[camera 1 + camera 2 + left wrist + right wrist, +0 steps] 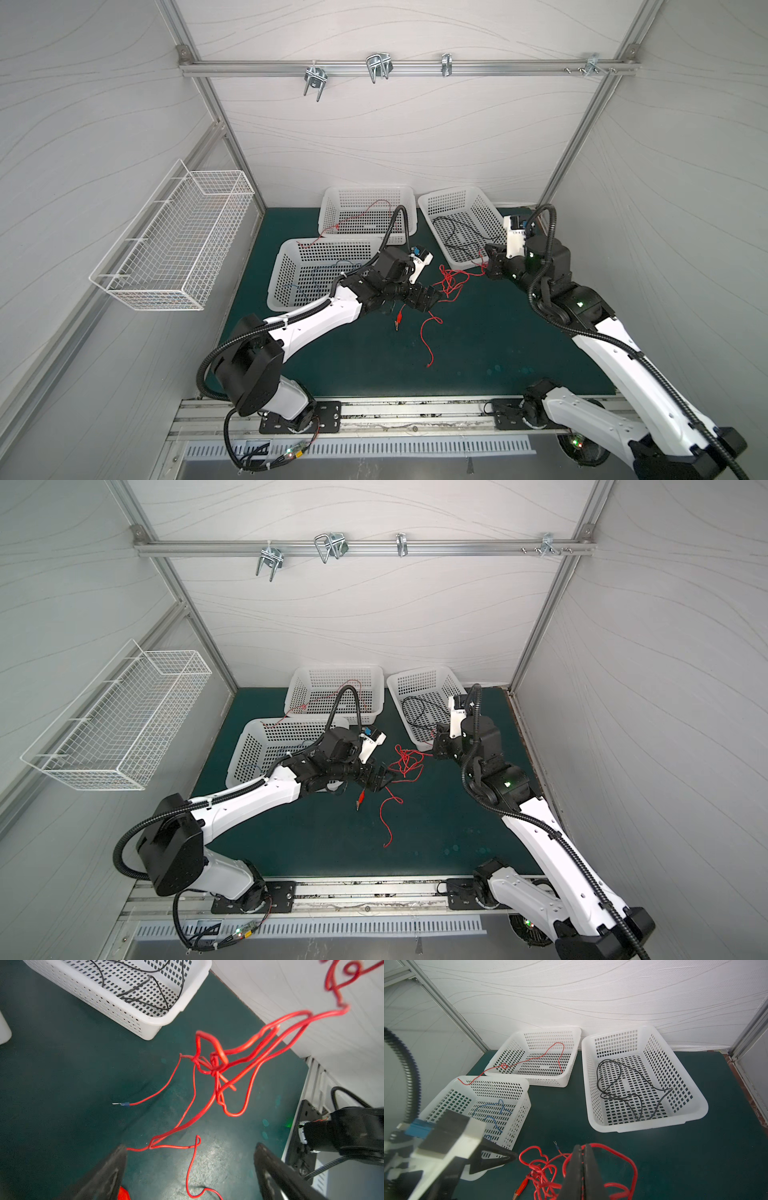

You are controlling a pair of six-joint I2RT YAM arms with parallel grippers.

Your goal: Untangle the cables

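Black cable (618, 1088), blue cable (494, 1109), one red cable (542, 1056) in baskets (643, 1128). Red tangle (449, 282) left: right claw (582, 1147) pinches it, left claw (191, 1146) spread.

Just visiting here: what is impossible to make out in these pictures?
Left wrist view: the red tangle overlaps itself at the knot; cable count unclear.
Right wrist view: the shut right gripper hides where it pinches the red strand.
Right wrist view: the left arm covers part of the blue cable.
Left wrist view: the alligator clip is cut off by the picture's edge.
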